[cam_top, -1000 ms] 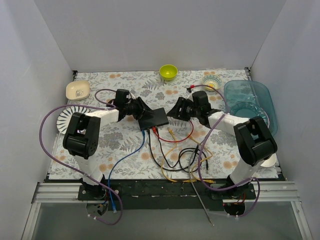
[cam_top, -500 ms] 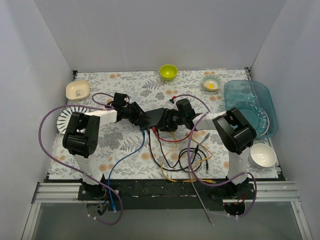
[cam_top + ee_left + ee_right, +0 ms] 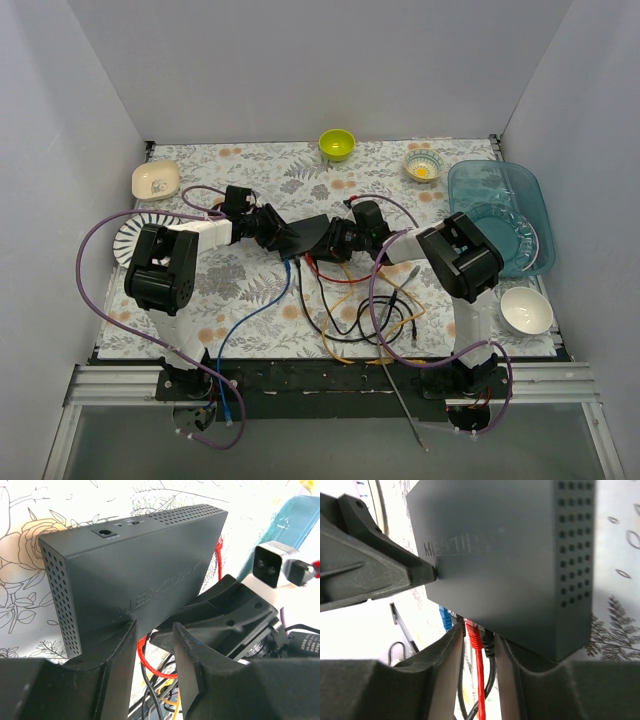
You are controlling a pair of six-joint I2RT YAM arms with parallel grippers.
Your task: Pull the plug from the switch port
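Observation:
The black switch [image 3: 312, 233] lies tilted at mid-table between both arms. My left gripper [image 3: 281, 233] presses on its top face; in the left wrist view the switch [image 3: 135, 560] lies beyond the fingers of that gripper [image 3: 154, 627]. My right gripper [image 3: 335, 243] is at the port side. In the right wrist view the switch [image 3: 510, 555] fills the top, and a red plug [image 3: 474, 629] and a black plug [image 3: 488, 641] sit in its ports between my right gripper's [image 3: 479, 633] fingers, which are still closing. A blue plug [image 3: 445, 617] sits just left of them.
Loose blue, red, black and yellow cables [image 3: 360, 310] trail from the switch toward the near edge. A green bowl [image 3: 336, 143], a small patterned bowl [image 3: 422, 167], a teal tub [image 3: 497, 205], a white bowl [image 3: 525, 310], a beige dish [image 3: 155, 180] and a white plate [image 3: 130, 238] ring the table.
My right arm has swung left and lowered, bringing its gripper from right of the switch onto the port side. The switch has tilted and shifted slightly. My left gripper stays on it.

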